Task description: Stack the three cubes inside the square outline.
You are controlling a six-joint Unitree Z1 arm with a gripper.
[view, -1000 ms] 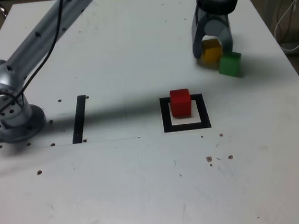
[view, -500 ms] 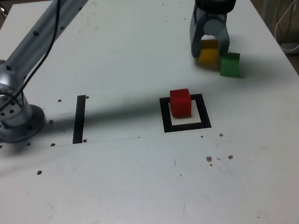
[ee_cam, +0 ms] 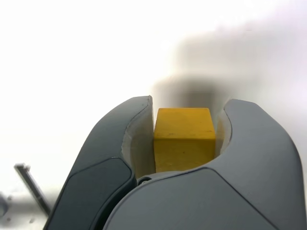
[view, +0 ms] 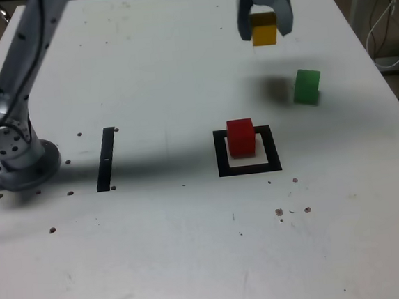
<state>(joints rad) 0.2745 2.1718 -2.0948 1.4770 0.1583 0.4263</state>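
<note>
My gripper [view: 264, 26] is shut on the yellow cube [view: 264, 28] and holds it well above the table at the far right of the exterior view; its shadow falls beside the green cube [view: 307, 86]. In the wrist view the yellow cube [ee_cam: 184, 139] sits squeezed between both fingers [ee_cam: 120, 158]. The green cube rests on the table, apart from the gripper. The red cube [view: 240, 137] stands inside the square outline [view: 219, 159], toward its far side.
A straight black strip [view: 106, 158] lies on the white table to the exterior view's left of the outline. The arm's base [view: 11, 148] sits at the left edge. Cables hang off the table's right side [view: 383, 14].
The gripper closed on the yellow cube beside the green cube, then lifted it up off the table and slightly to the exterior view's left. The green cube stays down.
</note>
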